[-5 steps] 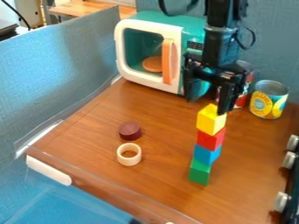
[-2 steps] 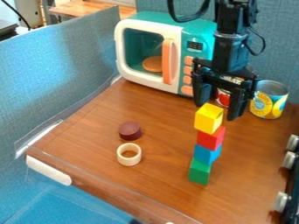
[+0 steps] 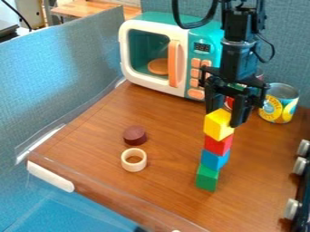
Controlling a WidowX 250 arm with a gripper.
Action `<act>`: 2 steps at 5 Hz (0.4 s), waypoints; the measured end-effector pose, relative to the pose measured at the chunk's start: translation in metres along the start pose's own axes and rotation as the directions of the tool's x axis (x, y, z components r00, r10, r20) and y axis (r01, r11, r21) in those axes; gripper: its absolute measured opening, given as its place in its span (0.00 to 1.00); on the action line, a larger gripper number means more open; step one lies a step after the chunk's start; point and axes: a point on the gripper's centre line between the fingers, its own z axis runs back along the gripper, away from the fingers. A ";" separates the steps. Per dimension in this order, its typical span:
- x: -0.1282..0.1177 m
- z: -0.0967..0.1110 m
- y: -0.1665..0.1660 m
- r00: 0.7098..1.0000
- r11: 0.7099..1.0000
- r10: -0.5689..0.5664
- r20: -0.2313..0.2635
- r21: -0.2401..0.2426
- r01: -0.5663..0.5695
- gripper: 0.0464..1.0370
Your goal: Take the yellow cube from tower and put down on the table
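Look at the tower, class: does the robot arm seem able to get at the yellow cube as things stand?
Probably yes. The gripper hangs close to the yellow cube, jaws apart, and nothing is stacked on that cube. Whether the jaws line up with its sides is hard to tell.

A blue wall [image 3: 54, 90] with a shiny patch of light [image 3: 91, 56] stands along the left edge of the brown table [image 3: 172, 129]. A gray-blue wall [image 3: 290, 54] is behind the far edge. Past the far left corner is a light wood top [image 3: 97, 8].
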 end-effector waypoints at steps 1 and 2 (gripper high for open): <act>0.000 0.000 -0.001 1.000 1.000 0.000 0.000 -0.011 0.000 0.50; -0.004 0.001 0.003 1.000 1.000 0.004 -0.015 -0.021 -0.004 0.50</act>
